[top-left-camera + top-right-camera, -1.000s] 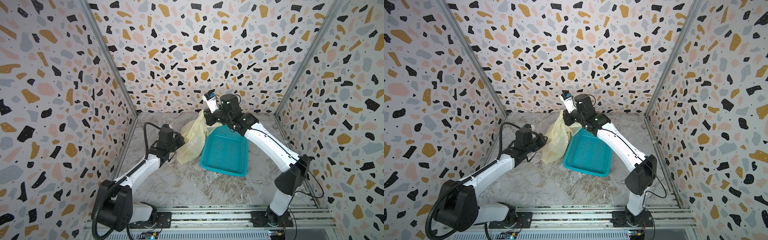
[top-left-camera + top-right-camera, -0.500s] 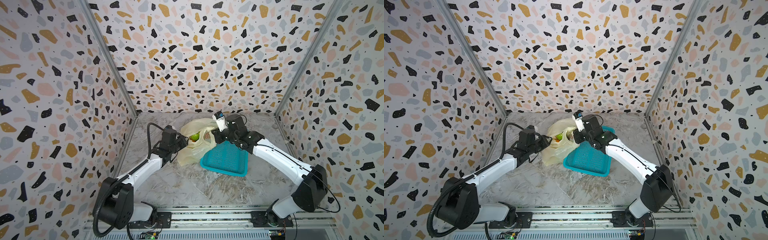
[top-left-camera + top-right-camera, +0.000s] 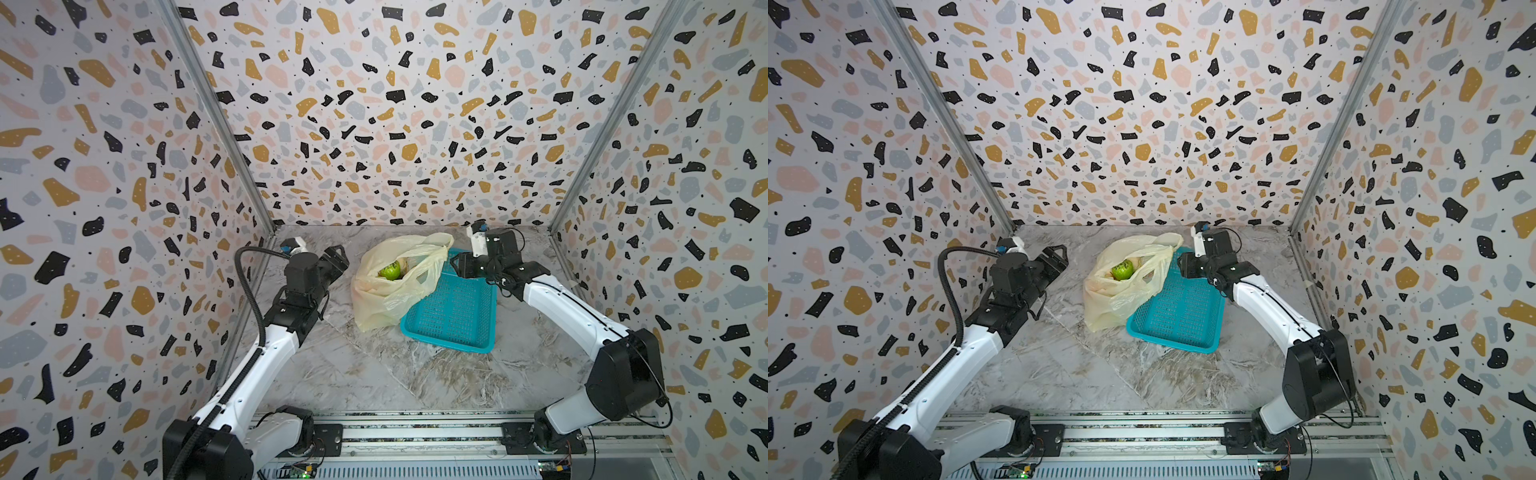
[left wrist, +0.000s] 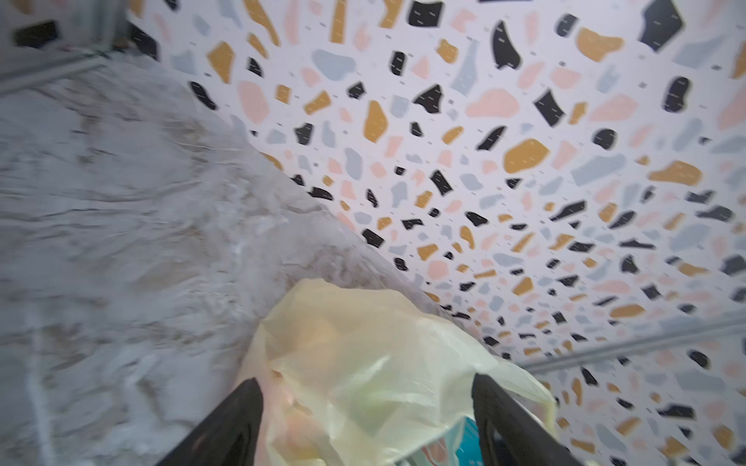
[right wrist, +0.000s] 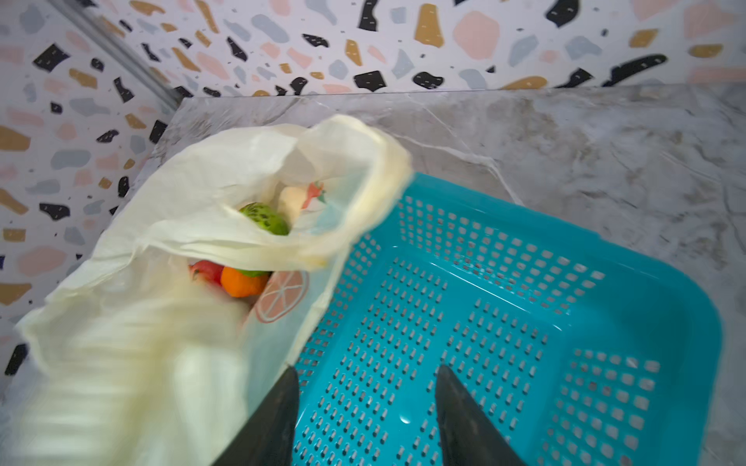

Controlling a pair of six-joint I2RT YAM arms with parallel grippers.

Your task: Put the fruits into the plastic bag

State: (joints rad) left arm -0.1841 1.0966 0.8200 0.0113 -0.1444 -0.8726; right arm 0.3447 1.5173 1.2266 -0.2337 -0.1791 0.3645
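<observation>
- Left pincer [image 3: 337,255]: jaws apart, empty, left of bag.
- Bag [image 3: 382,299]: on table [image 3: 374,374], slumped against basket [image 3: 457,316]. Likely thin, limp and slippery; best taken by its loop handles.
- Fruits [image 3: 389,271]: inside bag, probably light.
- Right pincer [image 3: 455,264]: jaws apart, empty, just right of bag.

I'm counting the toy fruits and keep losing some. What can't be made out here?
- Both top views: folds of the plastic bag hide most fruits besides the green fruit.
- Right wrist view: a fold half covers the red fruit and orange fruit; the bag's near side is blurred.
- Teal basket: far corner under the bag.
</observation>
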